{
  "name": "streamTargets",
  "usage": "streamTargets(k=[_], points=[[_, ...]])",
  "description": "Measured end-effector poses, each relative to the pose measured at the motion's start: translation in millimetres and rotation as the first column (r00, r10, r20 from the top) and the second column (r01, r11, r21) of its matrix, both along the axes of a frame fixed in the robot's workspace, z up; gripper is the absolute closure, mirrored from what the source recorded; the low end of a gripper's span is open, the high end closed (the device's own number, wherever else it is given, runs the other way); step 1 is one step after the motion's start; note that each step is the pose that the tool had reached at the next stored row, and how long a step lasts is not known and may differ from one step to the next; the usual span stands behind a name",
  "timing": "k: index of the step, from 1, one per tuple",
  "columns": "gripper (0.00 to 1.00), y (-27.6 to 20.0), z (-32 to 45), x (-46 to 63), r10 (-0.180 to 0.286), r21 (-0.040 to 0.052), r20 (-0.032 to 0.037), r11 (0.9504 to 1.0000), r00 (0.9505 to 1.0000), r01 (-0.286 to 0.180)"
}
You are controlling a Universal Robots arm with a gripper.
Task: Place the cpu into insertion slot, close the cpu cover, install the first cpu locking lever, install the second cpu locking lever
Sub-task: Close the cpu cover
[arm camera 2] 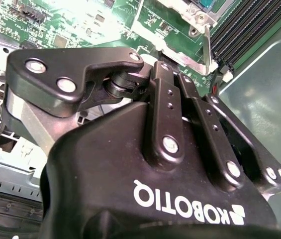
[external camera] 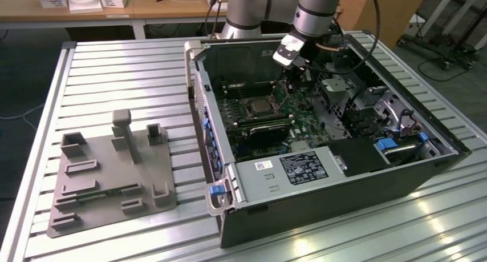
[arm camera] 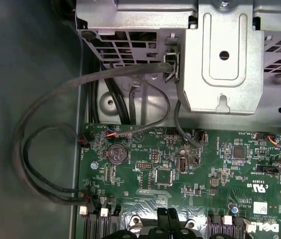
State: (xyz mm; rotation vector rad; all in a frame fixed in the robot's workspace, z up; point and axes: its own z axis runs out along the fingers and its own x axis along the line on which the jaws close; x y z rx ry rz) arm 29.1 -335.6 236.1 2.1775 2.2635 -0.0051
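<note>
plainly, the tool (arm camera: 167,219) has its two dark fingertips pressed together, and nothing shows between them in the first wrist view. it hangs inside the open computer case (external camera: 357,188), just above the green motherboard (arm camera: 205,169). looping grey cables (arm camera: 46,104) and a perforated metal cage (arm camera: 220,59) lie close by.

the cpu (external camera: 261,106) is not in the tool. in the exterior view it lies flat in its socket at the middle of the board, near the tool but apart from it, toward the exterior view's left. a silvery frame edge that i take for the cpu cover (arm camera 2: 192,14) shows past the tool's linkages in the second wrist view. i cannot tell whether it is down and locked.

the chip looks light, stiff and thin, with a smooth metal top that would slip under a loose pinch. my judgement is that it should be held by two opposite edges, kept level and never forced. the cover looks like thin springy sheet, best pushed at its free edge, away from the hinge.

outside the case, a grey moulded fixture (external camera: 114,176) rests on the slatted desk (external camera: 114,68).
</note>
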Motion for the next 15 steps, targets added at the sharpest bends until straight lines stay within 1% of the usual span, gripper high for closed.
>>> streamTargets(k=[7,15], points=[[0.90,0.0,0.0,-2.9,0.000,0.0000,0.0000,1.0000,1.0000,0.000],[0.90,0.0,0.0,-3.0,0.000,0.0000,0.0000,1.0000,1.0000,0.000]])
